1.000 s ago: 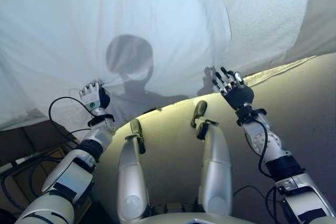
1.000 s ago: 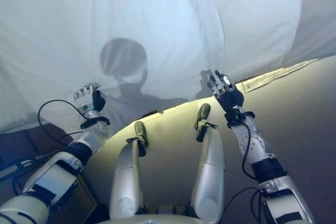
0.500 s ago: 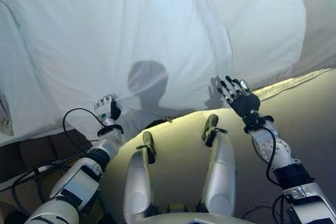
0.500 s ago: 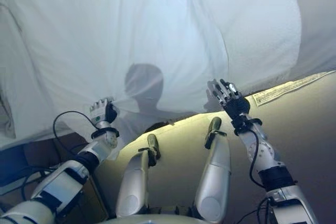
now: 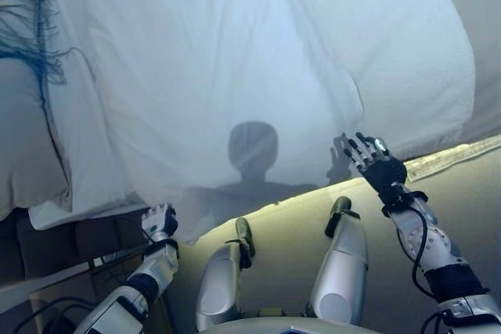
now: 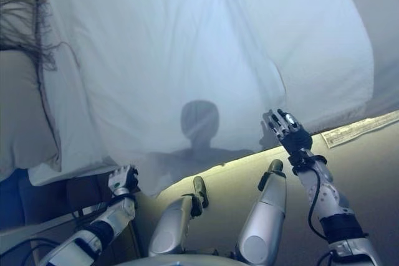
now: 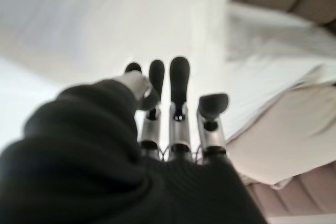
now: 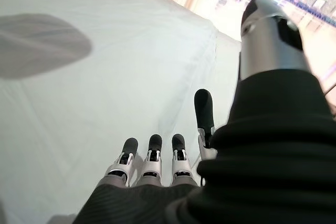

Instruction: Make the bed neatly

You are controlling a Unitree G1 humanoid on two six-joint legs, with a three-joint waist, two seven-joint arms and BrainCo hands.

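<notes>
A white sheet (image 5: 235,60) covers the bed beyond the right hand (image 5: 374,162); a fringed pillow (image 5: 23,115) lies past the left hand (image 5: 159,220).

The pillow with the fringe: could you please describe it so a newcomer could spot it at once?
Start from the white sheet covering the bed. At its far left edge lies a plump off-white pillow. Unlike the plain bedding beside it, dark thread-like fringe trails across its top.

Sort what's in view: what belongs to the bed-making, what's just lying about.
Job: sheet; mattress; left hand, at the sheet's edge; right hand, fingers straight, at the sheet's edge.
Lying about: pillow; fringed throw.
</notes>
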